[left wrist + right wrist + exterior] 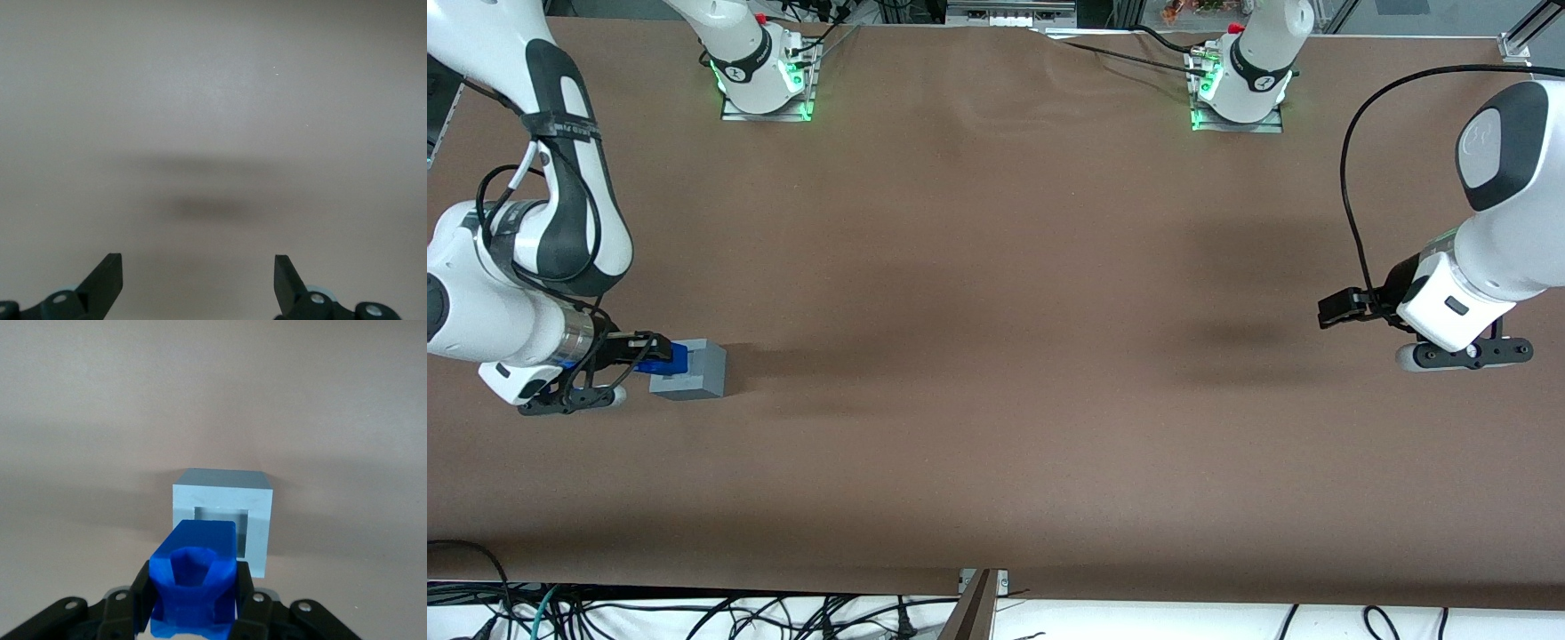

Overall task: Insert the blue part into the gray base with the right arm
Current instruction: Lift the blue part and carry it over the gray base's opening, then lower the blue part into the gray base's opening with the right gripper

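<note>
Toward the working arm's end of the brown counter, one gray base with a square recess, one blue part clamped in the gripper, just above the base's recess, nothing between them.

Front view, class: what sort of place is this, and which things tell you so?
Probably a robotics lab bench. The right arm stands bolted to a brown-covered table, loose cables trail along its edge, and the pincer holds a blue part over a gray base.
</note>
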You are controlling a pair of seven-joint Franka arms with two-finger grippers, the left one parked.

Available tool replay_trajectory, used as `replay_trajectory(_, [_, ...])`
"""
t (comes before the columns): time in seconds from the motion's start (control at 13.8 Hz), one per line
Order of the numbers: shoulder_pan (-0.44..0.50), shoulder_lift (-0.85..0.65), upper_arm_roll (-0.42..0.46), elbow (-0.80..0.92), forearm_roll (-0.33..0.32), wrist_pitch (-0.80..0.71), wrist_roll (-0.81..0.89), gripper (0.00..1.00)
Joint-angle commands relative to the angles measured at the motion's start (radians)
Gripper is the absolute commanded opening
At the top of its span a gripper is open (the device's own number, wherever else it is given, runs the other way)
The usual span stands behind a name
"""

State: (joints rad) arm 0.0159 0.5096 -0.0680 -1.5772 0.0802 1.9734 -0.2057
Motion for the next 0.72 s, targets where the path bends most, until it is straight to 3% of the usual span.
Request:
replay_trajectory(0.0, [-0.017,0.024,0.01,0.033,0.041,-0.018,-0.052,0.22])
replay_trajectory(0.65, [-0.022,0.05,0.007,0.028,0.026,-0.008,-0.057,0.22])
